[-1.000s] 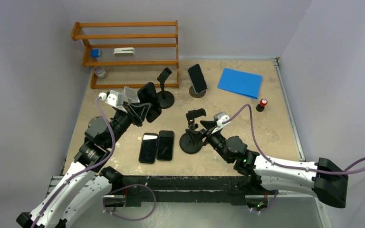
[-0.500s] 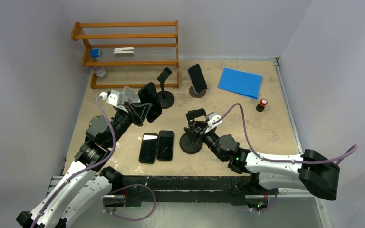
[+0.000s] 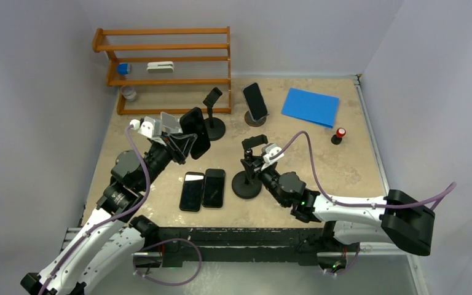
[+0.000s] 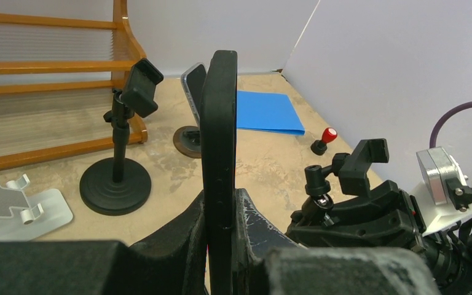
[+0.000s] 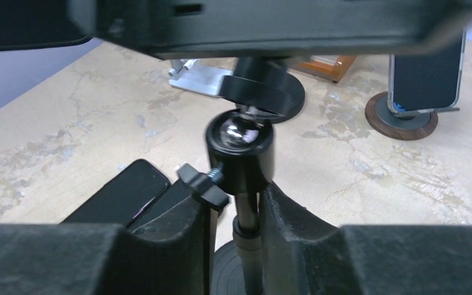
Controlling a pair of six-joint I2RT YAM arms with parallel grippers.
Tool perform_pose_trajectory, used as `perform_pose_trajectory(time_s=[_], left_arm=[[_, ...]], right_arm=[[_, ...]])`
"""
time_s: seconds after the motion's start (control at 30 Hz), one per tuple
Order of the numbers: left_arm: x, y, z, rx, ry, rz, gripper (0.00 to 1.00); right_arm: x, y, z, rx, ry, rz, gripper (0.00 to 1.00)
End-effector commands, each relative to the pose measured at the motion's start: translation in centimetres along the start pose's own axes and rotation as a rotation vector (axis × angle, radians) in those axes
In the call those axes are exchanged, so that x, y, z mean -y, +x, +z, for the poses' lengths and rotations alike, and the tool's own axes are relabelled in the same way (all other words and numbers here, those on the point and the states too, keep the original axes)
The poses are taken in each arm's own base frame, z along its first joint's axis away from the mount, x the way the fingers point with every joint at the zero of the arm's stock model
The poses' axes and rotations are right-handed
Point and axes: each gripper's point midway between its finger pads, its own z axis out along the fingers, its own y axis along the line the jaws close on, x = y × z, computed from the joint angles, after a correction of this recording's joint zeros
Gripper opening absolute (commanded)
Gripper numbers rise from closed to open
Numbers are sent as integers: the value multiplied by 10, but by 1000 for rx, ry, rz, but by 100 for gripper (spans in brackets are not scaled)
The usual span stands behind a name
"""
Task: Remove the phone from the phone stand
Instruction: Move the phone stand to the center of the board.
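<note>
The left tool (image 4: pixel 220 206) pinches a black phone (image 4: pixel 219 117) edge-up above the counter (image 3: pixel 357 166), clear of every stand. The right tool (image 5: pixel 236 206) stands narrow around the stem of an empty clamp phone stand (image 5: pixel 241 153); whether it grips firmly cannot be told. Behind, a round-based stand (image 3: pixel 255 120) cradles another phone (image 3: pixel 255 100), leaning back.

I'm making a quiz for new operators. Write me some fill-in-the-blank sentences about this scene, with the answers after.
The phone in the left gripper is coloured ____.
The jaws of the right gripper flank the ____ of the empty stand.
____ phones lie flat, side by side, on the table.
The flat sheet at the back right is ____.
Missing words: black, pole, two, blue.
</note>
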Motion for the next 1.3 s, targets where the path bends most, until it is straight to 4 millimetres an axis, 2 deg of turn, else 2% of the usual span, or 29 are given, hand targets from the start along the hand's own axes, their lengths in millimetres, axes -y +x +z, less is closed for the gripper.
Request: perform_pose_trajectory(time_s=[0.0, 0.07, 0.17, 0.4, 0.6, 0.9, 1.03, 1.27], left_arm=[[16, -39, -3, 138, 59, 18, 0], [16, -39, -3, 137, 60, 17, 0], [16, -39, -3, 139, 60, 16, 0], [17, -40, -4, 141, 63, 15, 0], [18, -41, -5, 147, 63, 14, 0], [19, -46, -9, 165, 64, 11, 0], [19, -48, -11, 174, 61, 10, 0], [17, -52, -14, 192, 46, 10, 0]], right_arm=[[2, -38, 7, 107, 42, 38, 27], [4, -42, 8, 112, 57, 29, 19], [4, -47, 11, 107, 69, 21, 0], [8, -68, 14, 162, 116, 45, 0], [23, -98, 11, 280, 201, 82, 0], [35, -139, 20, 453, 321, -6, 0], [40, -150, 36, 509, 377, -55, 0], [48, -145, 83, 491, 410, -101, 0]])
